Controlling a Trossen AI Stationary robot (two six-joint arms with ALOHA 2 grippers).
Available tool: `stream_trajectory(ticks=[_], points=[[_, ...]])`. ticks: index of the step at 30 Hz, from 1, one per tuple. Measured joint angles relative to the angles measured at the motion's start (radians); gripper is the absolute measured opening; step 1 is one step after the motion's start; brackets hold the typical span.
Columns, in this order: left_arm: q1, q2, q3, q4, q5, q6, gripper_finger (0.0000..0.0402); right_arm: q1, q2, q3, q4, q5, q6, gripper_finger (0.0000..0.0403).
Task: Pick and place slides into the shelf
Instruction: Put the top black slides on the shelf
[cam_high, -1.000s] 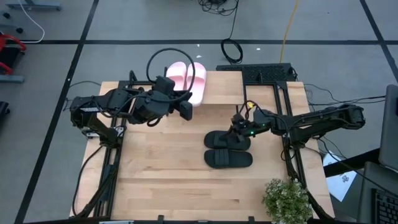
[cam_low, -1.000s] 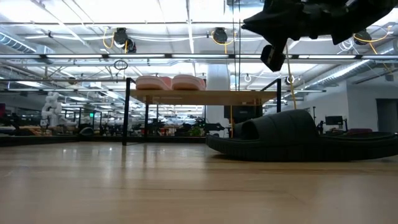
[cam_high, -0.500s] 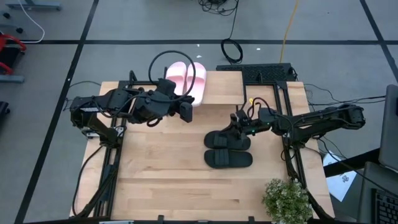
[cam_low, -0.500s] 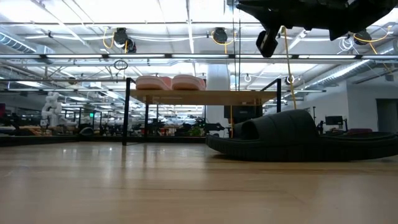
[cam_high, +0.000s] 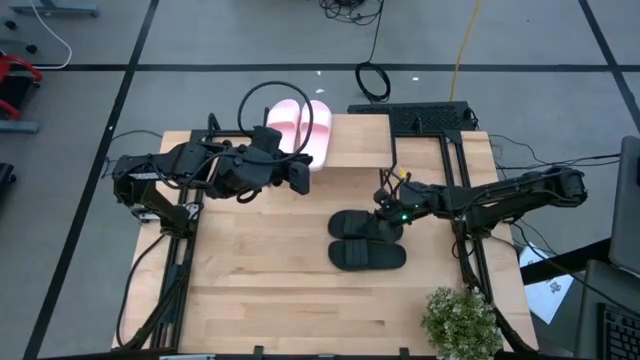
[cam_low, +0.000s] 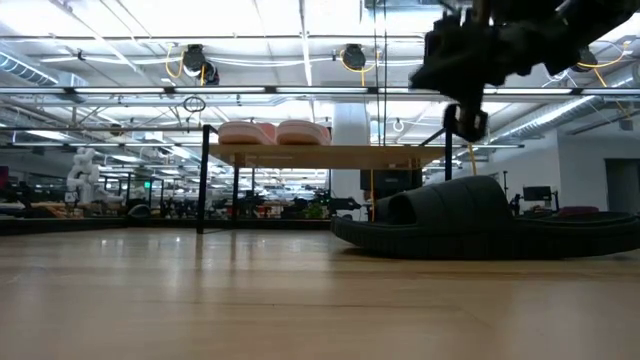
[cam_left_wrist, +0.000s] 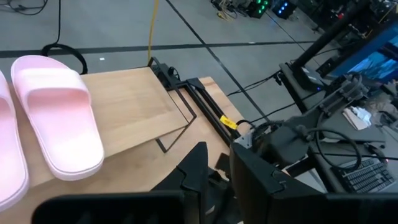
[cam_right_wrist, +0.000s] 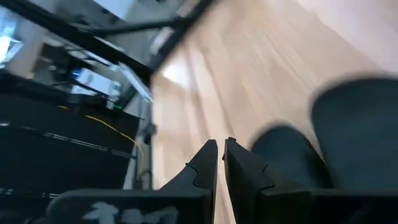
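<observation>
Right gripper (cam_high: 385, 208) hangs just above the far black slide (cam_high: 362, 224), over its strap end, and its fingers (cam_right_wrist: 208, 163) are nearly together, only a sliver of gap between them, holding nothing. The near black slide (cam_high: 368, 254) lies touching its partner, on the side away from the shelf (cam_high: 355, 140). The pink pair (cam_high: 300, 130) already sits on the shelf top, beyond the left gripper (cam_high: 296, 176).

Left gripper hovers by the shelf's front edge, its fingers (cam_left_wrist: 198, 171) close together and empty; it looks to be waiting.

Now the risks, as I read them. With fingers this narrow, the right gripper cannot straddle that wide strap; if it goes down like this it probably just presses on the rubber and pushes the slide along the worktop (cam_high: 260, 290). The two black slides touch, so any nudge to one likely drags the other askew. A pinch on soft strap edge alone may let the slide swing and drop in transit. And on the way to the shelf, the left arm sits near the path, so a collision is possible. The free shelf space lies beside the pink pair; a careless placing could knock those.
</observation>
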Motion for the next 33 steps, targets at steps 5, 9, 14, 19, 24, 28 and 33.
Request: stream_trajectory(ticks=[5,9,14,19,24,28,33], points=[[-0.015,0.000,0.000,0.000,0.004,-0.003,0.0063,0.000,0.000,0.000,-0.140,0.036,0.051,0.0022],[-0.027,0.000,0.000,-0.001,0.004,0.004,0.0063,-0.007,0.000,0.000,-0.147,0.057,0.059,0.0022],[-0.037,0.000,0.000,-0.006,0.005,0.020,0.0063,-0.014,-0.005,0.000,-0.142,0.046,0.003,0.0022],[-0.047,0.000,0.000,-0.008,0.005,0.053,0.0063,-0.009,-0.013,0.000,-0.141,-0.033,-0.183,0.0022],[-0.047,0.000,0.000,-0.008,0.004,0.097,0.0063,0.006,-0.013,0.000,-0.153,-0.099,-0.400,0.0035],[-0.047,0.000,0.000,-0.008,-0.002,0.120,0.0063,0.008,-0.013,0.000,-0.150,-0.103,-0.547,0.0075],[-0.047,0.000,0.000,-0.008,-0.004,0.146,0.0063,0.008,-0.013,0.054,-0.187,-0.070,-0.825,0.0137]])
